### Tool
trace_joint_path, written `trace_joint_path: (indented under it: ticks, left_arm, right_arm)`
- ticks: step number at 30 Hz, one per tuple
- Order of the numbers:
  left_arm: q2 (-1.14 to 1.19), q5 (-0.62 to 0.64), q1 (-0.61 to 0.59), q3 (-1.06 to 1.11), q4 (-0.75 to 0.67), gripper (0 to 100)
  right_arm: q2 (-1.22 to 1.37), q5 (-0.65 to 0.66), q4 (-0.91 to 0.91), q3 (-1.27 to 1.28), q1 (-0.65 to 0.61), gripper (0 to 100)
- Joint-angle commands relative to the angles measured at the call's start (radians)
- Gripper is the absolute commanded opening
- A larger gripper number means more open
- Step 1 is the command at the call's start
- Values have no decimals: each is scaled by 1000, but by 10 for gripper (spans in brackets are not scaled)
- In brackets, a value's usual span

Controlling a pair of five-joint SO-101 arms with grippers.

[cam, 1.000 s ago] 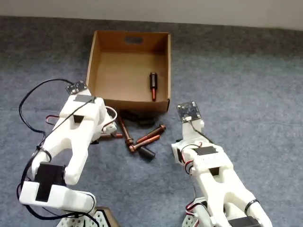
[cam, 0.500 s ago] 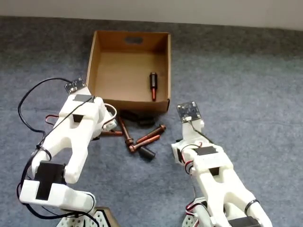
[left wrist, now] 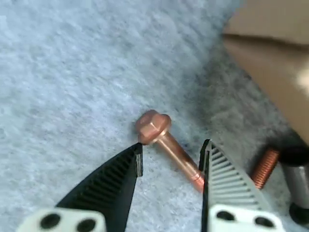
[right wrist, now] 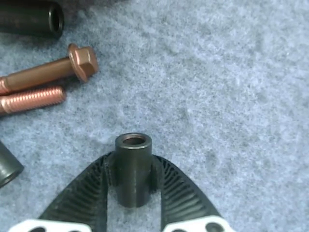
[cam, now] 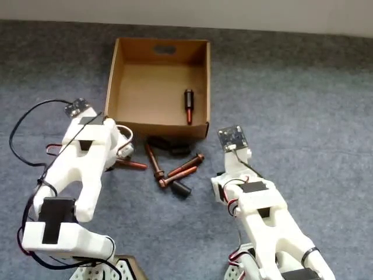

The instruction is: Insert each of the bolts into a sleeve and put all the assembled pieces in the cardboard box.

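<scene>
My left gripper (left wrist: 171, 152) is open low over the carpet, straddling a copper bolt (left wrist: 164, 140) that lies slanted between its fingers; in the high view this bolt (cam: 132, 165) lies just right of the left gripper (cam: 121, 153). My right gripper (right wrist: 133, 162) is shut on a black sleeve (right wrist: 132, 169), held with its bore facing outward. Two more bolts (cam: 152, 160) (cam: 185, 165) and a third (cam: 176, 176) lie in front of the cardboard box (cam: 119, 70). Loose sleeves (cam: 157, 142) (cam: 181, 188) lie among them. One assembled bolt and sleeve (cam: 189, 105) rests inside the box.
Grey carpet covers the table. The box's front wall (cam: 163, 127) stands just behind the pile. In the right wrist view a bolt (right wrist: 48, 72), a threaded end (right wrist: 31, 100) and another sleeve (right wrist: 31, 17) lie ahead of the held sleeve. Open carpet spreads right of the box.
The left arm has swung to the left, away from the pile, and the bolt at its gripper has come more into sight. The right arm has stayed still.
</scene>
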Motion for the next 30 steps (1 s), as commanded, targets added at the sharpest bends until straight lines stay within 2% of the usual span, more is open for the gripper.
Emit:
trace_joint_path:
  ticks: [1,7,9,14,21,23,28,30]
  left_arm:
    - [-2,6,-13,-4,-9,210]
    - [-2,-2,-7,10,-11,202]
    - [-2,-5,-7,10,-9,164]
    - [-2,-121,-7,12,-9,8]
    - [-13,-272,-12,70,-9,13]
    - [-15,-354,-12,81,-8,14]
    - [-5,-792,-12,84,-17,17]
    - [-5,-907,-12,81,-17,17]
  right_arm:
    - [-16,21,-10,1,-7,5]
    - [-16,21,-10,1,-7,5]
    - [-16,21,-10,1,-7,5]
    - [-16,21,-10,1,-7,5]
    - [-16,21,-10,1,-7,5]
    - [-16,21,-10,1,-7,5]
    - [-16,21,-10,-1,-7,5]
    - [-16,21,-10,-1,-7,5]
